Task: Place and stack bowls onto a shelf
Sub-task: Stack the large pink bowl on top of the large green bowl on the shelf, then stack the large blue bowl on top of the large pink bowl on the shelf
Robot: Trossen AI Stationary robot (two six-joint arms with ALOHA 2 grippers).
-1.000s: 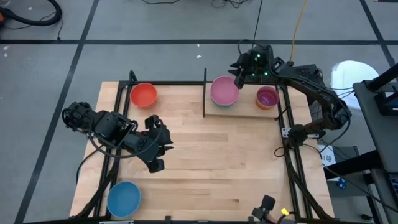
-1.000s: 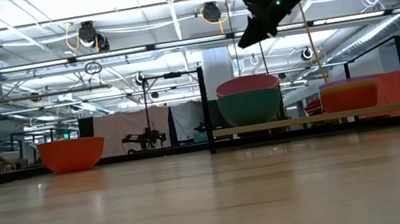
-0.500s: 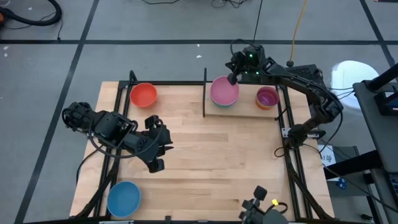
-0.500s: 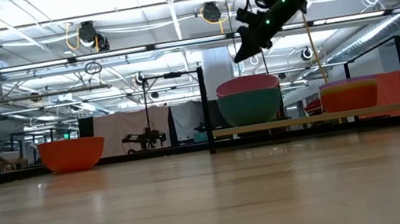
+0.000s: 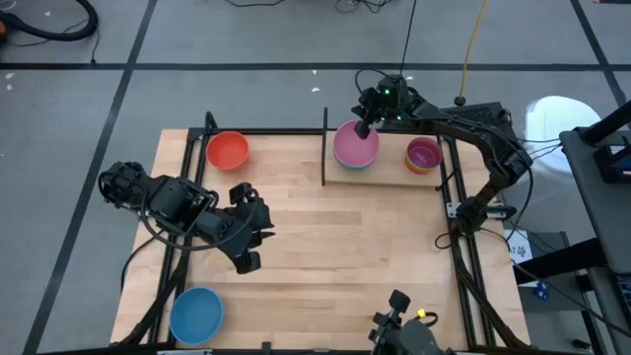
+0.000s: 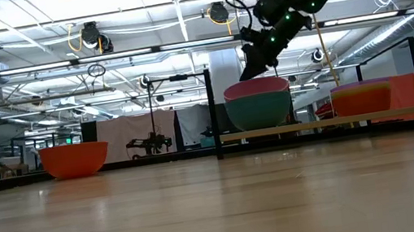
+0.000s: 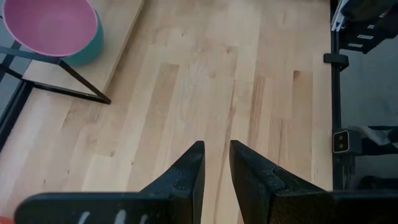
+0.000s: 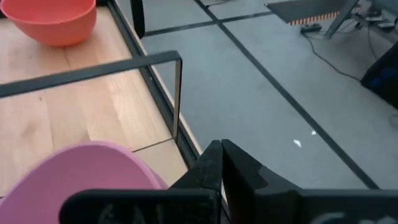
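Hovering over the far rim of the pink bowl [image 5: 355, 145], the right gripper [image 5: 362, 127] has its two fingers pressed together with nothing between them; the right wrist view shows the fingertips meeting just past the bowl's pink edge, with grey floor beyond. The pink bowl sits nested in a teal bowl [image 6: 259, 111] on the shelf [image 5: 386, 175], a light-wood board on thin black legs at the far side of the table [image 5: 335, 256], with a tall black post [image 5: 324, 148] at its left end. In the low view the right gripper hangs just above the pink rim, slanting down from the upper right. Further along the shelf, towards the right, stands a stack of small bowls [image 5: 423, 155]: purple shows on top from above, and yellow and orange bands show from the side. A red-orange bowl [image 5: 227, 150] rests on the table at the far left corner, well apart from the shelf, and a blue bowl [image 5: 196, 314] lies at the near left corner. The left gripper [image 5: 246, 264] waits over the left half of the table, between those two bowls, its fingers [image 7: 188, 174] set a narrow gap apart and holding nothing; its wrist view looks across bare wood towards the pink and teal pair on the shelf.
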